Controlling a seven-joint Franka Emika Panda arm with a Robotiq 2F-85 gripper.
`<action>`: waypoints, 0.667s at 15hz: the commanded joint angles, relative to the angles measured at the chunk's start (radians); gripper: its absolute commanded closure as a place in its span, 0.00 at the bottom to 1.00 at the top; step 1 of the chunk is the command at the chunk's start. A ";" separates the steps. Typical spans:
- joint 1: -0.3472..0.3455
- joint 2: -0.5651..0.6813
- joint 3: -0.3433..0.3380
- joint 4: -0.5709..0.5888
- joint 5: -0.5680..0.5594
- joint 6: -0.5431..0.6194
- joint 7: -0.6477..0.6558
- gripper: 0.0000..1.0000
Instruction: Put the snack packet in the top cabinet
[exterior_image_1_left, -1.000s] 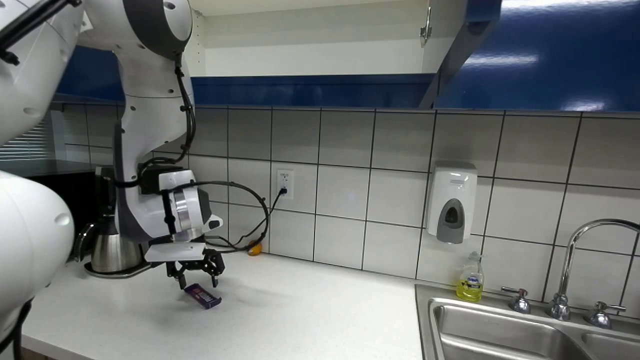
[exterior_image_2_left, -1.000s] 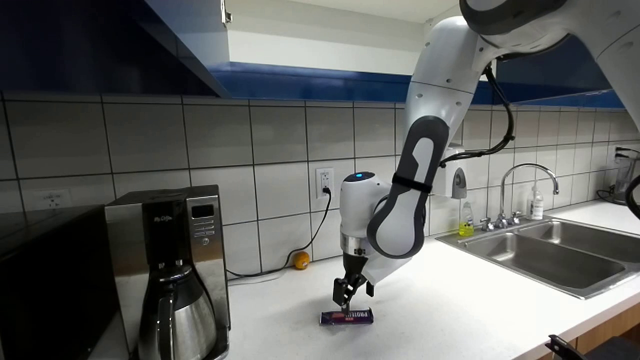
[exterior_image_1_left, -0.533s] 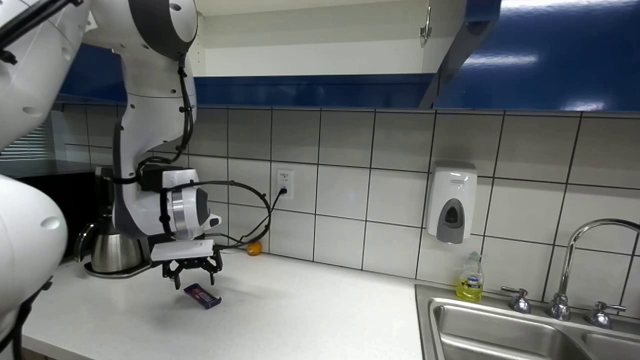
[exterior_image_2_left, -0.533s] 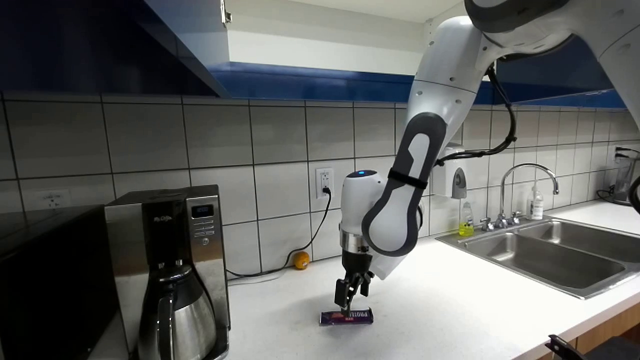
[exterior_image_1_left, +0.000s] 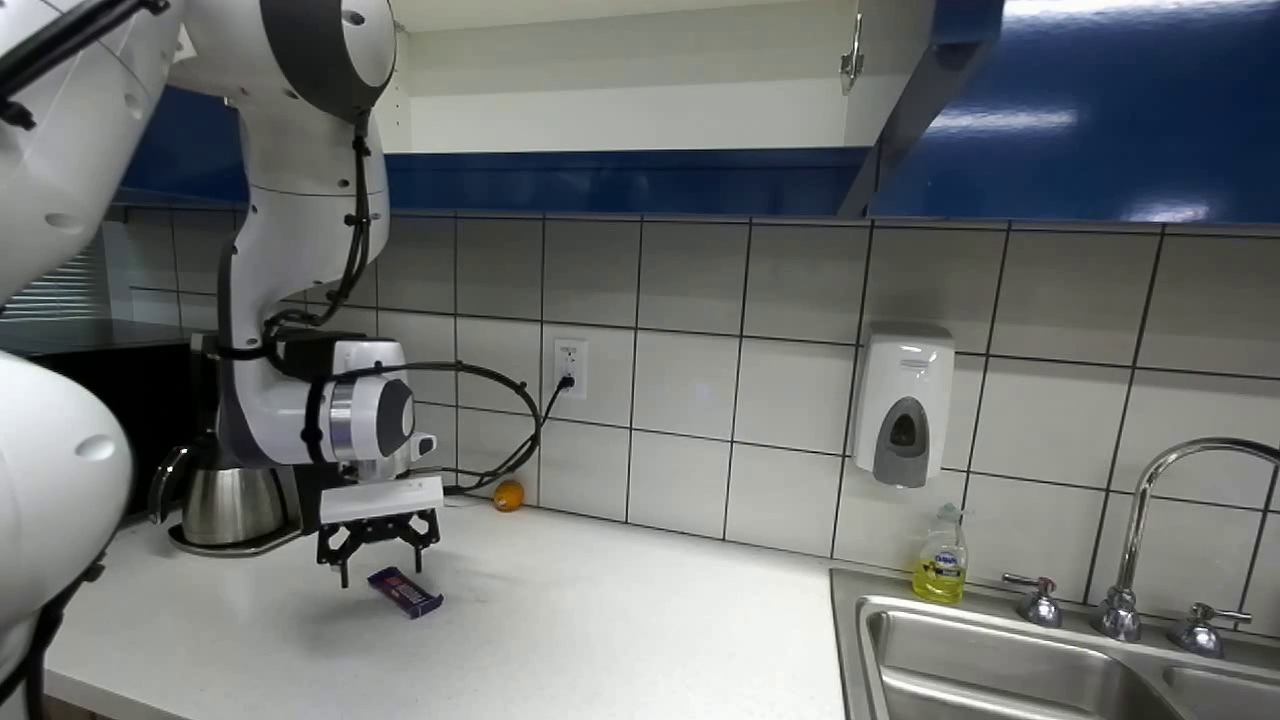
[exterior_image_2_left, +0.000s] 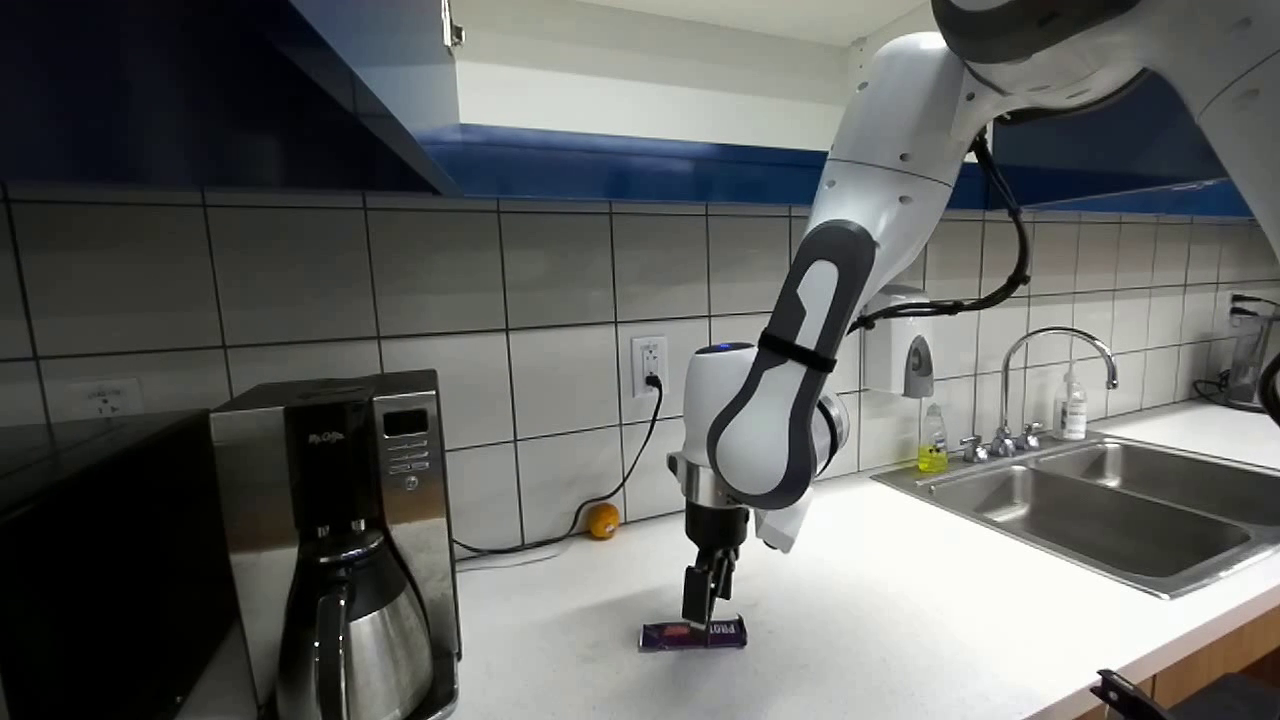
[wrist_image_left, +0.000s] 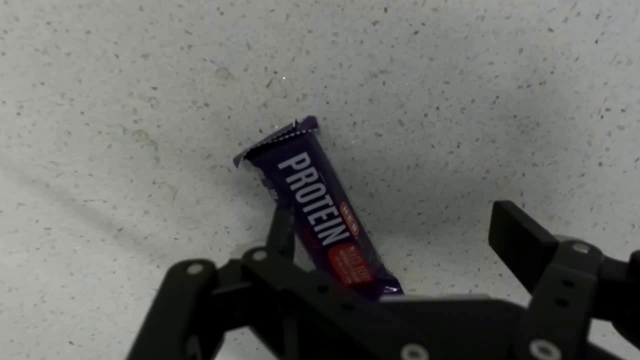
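Purple and glossy, the snack packet (wrist_image_left: 327, 215) lies label up on the speckled counter (wrist_image_left: 450, 75), below the gripper (wrist_image_left: 393, 215). The jaws stand wide with nothing held; in the wrist view one finger (wrist_image_left: 282, 232) overlaps a long edge of the packet, while its partner hangs well off to the far side. How much height lies under the fingertips is hard to judge from these angles. The step in hand looks like lining up for the pick. To do it well, shift the jaws sideways until the packet sits midway, turn the wrist so they close squarely across its narrow width, then lower and squeeze gently near the middle, away from the crimped ends. Lift high enough to clear the blue lower edge of the open top cabinet (exterior_image_1_left: 628, 120).

The packet reads PROTEIN in large pale capitals, with H-E-B in a red oval and MIXED plus a word starting BER on a red panel. Elsewhere the coffee maker (exterior_image_2_left: 335, 470) bears the Mr. Coffee name, and a bottle of yellow liquid (exterior_image_1_left: 940, 572) shows Dawn.
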 joint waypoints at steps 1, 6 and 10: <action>-0.021 -0.024 0.016 0.002 0.008 -0.061 -0.128 0.00; -0.019 -0.026 0.007 0.009 -0.002 -0.084 -0.207 0.00; -0.021 -0.019 0.001 0.027 -0.015 -0.100 -0.263 0.00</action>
